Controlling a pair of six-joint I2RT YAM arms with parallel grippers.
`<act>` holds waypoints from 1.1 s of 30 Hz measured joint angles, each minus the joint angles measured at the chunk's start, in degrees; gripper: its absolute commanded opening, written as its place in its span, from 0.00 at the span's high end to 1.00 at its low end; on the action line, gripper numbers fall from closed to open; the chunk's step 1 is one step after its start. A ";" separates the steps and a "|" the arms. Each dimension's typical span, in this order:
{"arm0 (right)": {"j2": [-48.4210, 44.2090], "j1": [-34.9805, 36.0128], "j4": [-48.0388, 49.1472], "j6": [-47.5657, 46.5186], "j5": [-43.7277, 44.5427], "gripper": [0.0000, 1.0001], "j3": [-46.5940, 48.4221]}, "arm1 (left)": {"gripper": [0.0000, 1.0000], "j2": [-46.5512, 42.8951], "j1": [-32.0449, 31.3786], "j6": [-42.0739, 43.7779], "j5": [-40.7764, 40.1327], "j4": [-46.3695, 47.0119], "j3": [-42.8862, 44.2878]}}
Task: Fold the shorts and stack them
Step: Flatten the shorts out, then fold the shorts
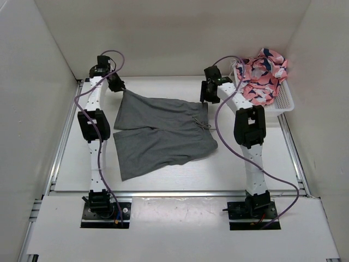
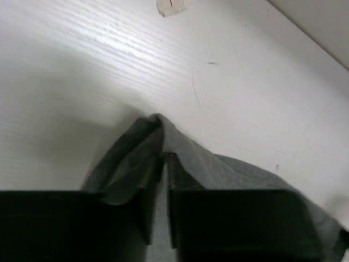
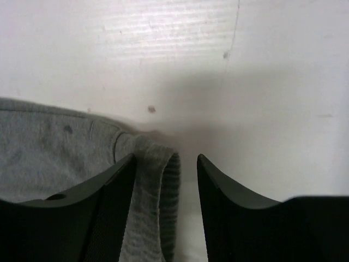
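the grey shorts (image 1: pixel 163 134) are lying on the surface (image 1: pixel 180 176), looking light and floppy, best pinched at corners. the left pincer (image 2: pixel 164 185) is sitting nearly together at the far left leg corner; i cannot tell if it is gripping. the right pincer (image 3: pixel 166 180) is gaping round the waistband end.

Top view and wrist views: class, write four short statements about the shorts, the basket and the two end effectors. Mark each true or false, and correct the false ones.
1. The shorts lie spread out on the table, not yet folded. True.
2. The basket is empty. False: it holds a pink patterned cloth.
3. The right end effector has its jaws apart at the waistband. True.
4. The left end effector hangs over the basket. False: it is at the far left corner of the shorts.
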 measured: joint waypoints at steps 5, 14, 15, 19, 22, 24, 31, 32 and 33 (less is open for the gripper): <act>4.57 -0.11 -2.43 -4.13 -0.46 0.38 7.58 | 0.12 0.00 1.22 0.68 1.14 1.01 -0.72; 8.76 -2.43 -3.52 -8.28 -9.77 0.45 12.81 | 0.02 0.50 0.87 1.79 1.70 0.98 -3.34; 9.18 -2.91 -3.54 -8.39 -11.41 0.47 12.74 | 0.02 0.74 0.85 1.97 2.01 1.16 -3.32; 9.68 -4.76 -2.95 -8.50 -17.42 0.52 10.60 | 0.01 3.19 0.85 1.95 3.76 1.70 -2.95; 9.66 -5.62 -1.60 -8.52 -21.24 0.61 8.41 | 0.11 3.96 0.87 1.68 5.31 2.36 -1.92; 9.27 -5.77 -0.61 -8.59 -23.26 0.69 7.41 | 0.21 4.55 0.96 1.68 6.27 2.43 -1.86; 9.09 -5.38 0.07 -8.94 -26.95 0.99 6.08 | 0.90 6.19 0.52 2.16 9.51 1.95 -1.46; 8.92 -5.38 0.02 -8.85 -27.06 0.99 5.68 | 0.90 6.29 0.48 2.21 9.90 2.01 -1.46; 8.76 -5.38 0.00 -8.83 -27.08 0.99 5.46 | 0.90 6.29 0.46 2.23 9.97 1.97 -1.49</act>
